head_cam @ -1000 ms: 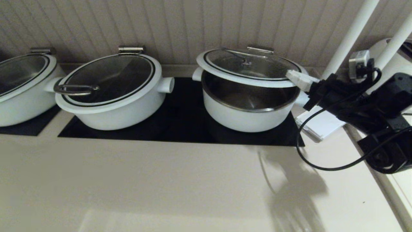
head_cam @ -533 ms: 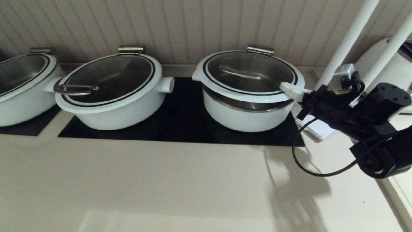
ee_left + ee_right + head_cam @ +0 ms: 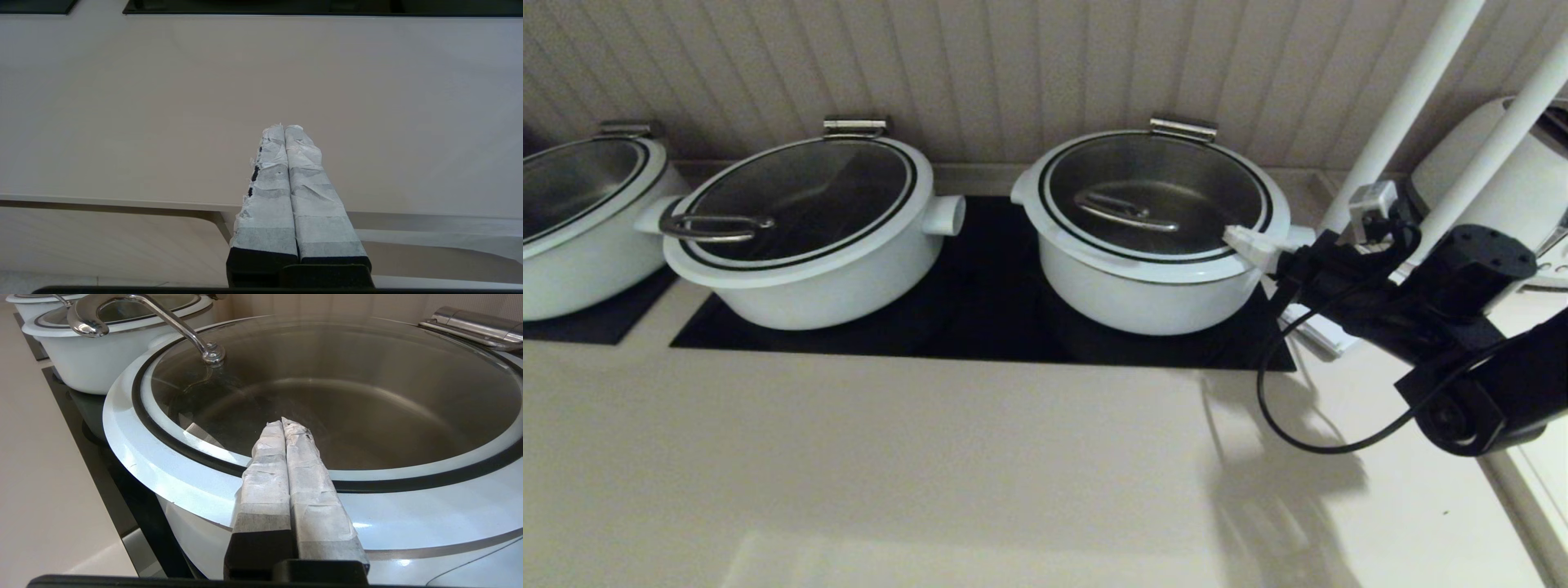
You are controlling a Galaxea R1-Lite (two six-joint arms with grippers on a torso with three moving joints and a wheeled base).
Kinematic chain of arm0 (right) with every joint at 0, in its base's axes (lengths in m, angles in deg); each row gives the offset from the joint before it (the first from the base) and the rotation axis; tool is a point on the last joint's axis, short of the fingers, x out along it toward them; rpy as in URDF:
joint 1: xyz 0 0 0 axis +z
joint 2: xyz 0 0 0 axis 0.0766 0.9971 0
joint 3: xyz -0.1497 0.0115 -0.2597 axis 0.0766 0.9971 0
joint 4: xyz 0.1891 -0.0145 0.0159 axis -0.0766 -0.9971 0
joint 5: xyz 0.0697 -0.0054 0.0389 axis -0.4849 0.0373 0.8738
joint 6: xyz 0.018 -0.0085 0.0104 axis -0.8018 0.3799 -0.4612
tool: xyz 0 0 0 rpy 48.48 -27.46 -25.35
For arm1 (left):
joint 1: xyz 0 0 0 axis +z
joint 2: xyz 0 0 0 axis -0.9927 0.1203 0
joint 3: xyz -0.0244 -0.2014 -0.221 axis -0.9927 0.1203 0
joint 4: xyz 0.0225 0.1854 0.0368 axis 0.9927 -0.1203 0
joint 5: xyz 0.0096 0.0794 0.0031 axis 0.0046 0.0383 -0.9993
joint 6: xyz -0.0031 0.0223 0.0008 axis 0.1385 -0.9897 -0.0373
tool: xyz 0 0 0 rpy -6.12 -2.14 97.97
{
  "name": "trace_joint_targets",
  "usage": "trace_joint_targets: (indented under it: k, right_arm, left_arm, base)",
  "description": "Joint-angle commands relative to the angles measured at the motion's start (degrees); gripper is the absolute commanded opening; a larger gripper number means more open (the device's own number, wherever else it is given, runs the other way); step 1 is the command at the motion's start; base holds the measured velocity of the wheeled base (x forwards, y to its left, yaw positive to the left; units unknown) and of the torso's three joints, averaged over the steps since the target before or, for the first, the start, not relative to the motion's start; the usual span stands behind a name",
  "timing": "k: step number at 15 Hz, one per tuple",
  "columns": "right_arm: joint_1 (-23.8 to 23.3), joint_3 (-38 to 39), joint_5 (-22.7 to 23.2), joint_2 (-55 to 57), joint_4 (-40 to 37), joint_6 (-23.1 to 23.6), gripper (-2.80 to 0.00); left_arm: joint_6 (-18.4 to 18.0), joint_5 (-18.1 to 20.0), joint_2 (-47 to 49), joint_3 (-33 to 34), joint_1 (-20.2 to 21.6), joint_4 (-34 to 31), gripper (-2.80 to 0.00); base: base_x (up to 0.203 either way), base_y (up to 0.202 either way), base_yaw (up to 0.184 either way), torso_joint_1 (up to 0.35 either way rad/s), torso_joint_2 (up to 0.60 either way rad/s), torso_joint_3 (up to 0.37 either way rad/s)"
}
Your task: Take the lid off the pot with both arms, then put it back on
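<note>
The glass lid (image 3: 1176, 175) with its white rim, black ring and steel bar handle (image 3: 1123, 211) lies flat on the deep white pot (image 3: 1143, 302), whose steel hinge clip (image 3: 1183, 127) is at the back. My right gripper (image 3: 1235, 237) is shut with nothing between its taped fingers and lies over the lid's right rim. In the right wrist view the gripper (image 3: 283, 421) points across the white rim (image 3: 184, 486) over the glass. My left gripper (image 3: 284, 127) is shut and empty over bare counter, out of the head view.
A wider white pot with a loop-handle lid (image 3: 800, 220) stands left of the pot, another (image 3: 572, 212) at the far left. All sit on black cooktop panels (image 3: 980, 318). Two white poles (image 3: 1405, 98), a white appliance (image 3: 1519, 180) and white paper (image 3: 1319, 335) crowd the right.
The lid, tilted up at its front a second ago, has come down flat onto the pot. My right gripper has moved down and left with its rim.
</note>
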Motion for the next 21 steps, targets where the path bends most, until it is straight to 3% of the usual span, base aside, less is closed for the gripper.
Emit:
trace_joint_targets:
  k: [1, 8, 14, 17, 21]
  right_arm:
    - [0.0, 0.2, 0.2, 0.3, 1.6, 0.0, -2.8]
    - [-0.1, 1.7, 0.1, -0.4, 2.7, 0.3, -2.8]
    - [-1.6, 3.3, -1.0, -11.1, 1.5, -2.5, -2.8]
    - [-3.8, 3.9, -1.4, -18.3, -3.5, -2.6, -2.8]
    - [-10.5, 7.5, -3.0, -33.3, -15.9, -2.6, -2.8]
  left_arm:
    - [0.0, 0.0, 0.0, 0.0, 0.0, 0.0, -2.8]
    - [0.0, 0.0, 0.1, 0.0, 0.0, 0.0, -2.8]
    - [0.0, 0.0, 0.1, 0.0, 0.0, 0.0, -2.8]
    - [0.0, 0.0, 0.1, 0.0, 0.0, 0.0, -2.8]
    - [0.0, 0.0, 0.1, 0.0, 0.0, 0.0, -2.8]
  base:
    - [0.0, 0.0, 0.0, 0.0, 0.0, 0.0]
    - [0.0, 0.0, 0.0, 0.0, 0.0, 0.0]
    - [0.0, 0.0, 0.0, 0.0, 0.0, 0.0]
    - [0.0, 0.0, 0.0, 0.0, 0.0, 0.0]
    - [0.0, 0.0, 0.0, 0.0, 0.0, 0.0]
